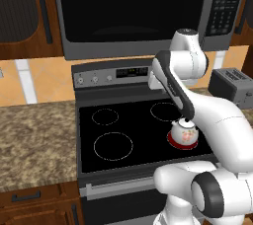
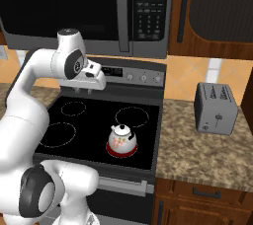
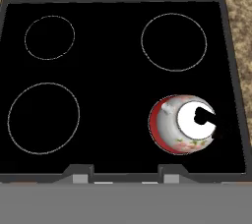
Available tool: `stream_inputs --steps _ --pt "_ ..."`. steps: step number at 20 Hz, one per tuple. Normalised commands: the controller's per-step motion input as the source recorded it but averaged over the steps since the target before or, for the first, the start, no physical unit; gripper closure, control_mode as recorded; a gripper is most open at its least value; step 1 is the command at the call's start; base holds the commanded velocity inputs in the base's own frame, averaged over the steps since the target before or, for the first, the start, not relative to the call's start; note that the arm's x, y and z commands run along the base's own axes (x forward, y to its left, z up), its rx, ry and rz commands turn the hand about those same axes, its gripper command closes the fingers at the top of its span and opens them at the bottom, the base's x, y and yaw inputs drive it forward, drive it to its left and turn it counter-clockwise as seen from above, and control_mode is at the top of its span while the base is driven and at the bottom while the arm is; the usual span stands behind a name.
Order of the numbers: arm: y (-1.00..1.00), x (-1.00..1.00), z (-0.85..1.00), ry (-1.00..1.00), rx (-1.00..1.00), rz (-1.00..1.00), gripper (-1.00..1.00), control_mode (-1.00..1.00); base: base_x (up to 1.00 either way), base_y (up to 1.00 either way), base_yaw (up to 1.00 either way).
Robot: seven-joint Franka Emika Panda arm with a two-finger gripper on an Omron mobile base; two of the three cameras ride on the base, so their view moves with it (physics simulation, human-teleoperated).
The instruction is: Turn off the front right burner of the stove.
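Stove (image 1: 123, 135) sits dead center, black glass top set into the granite desk (image 1: 34, 140), with the grey back panel (image 1: 111, 75) carrying the knobs (image 2: 143, 77) and a small digital display (image 1: 131, 72). Front right burner (image 1: 172, 142) is glowing solid red, and a small white teapot (image 1: 184, 132) with a floral print sits right on top of it, so only a crescent of red peeks out around the pot's base. The other three zones are just thin white rings, unlit.

From the hand view the camera looks straight down on the glass: red burner (image 3: 156, 120) with the teapot (image 3: 184, 125) on it lands in the lower right of that picture, and the tool's (image 3: 123, 173) two tips (image 3: 78, 171) poke up along the bottom edge. They stand well apart, nothing between them. So the burner lies below the tool and off to one side, not lined up between the tips.

In the right base view the hand is up high over the cooktop, well out from the back panel, well apart from the teapot (image 2: 122, 138) and red zone (image 2: 121, 152).

Big microwave (image 1: 133, 7) hangs above, and a grey toaster (image 2: 215, 108) sits on the desk to the right of the stove.
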Motion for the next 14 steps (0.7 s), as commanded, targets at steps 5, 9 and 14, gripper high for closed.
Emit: stream_inputs --steps 5,9,14 --pt "0.00 0.00 0.04 0.00 0.00 0.00 -1.00 -1.00 0.00 0.00 0.00" --pt "0.00 0.00 0.00 0.00 0.00 0.00 -1.00 -1.00 0.00 0.00 0.00" --pt "-0.28 -0.04 -0.19 -0.01 0.00 -0.03 -1.00 -1.00 0.00 0.00 0.00"
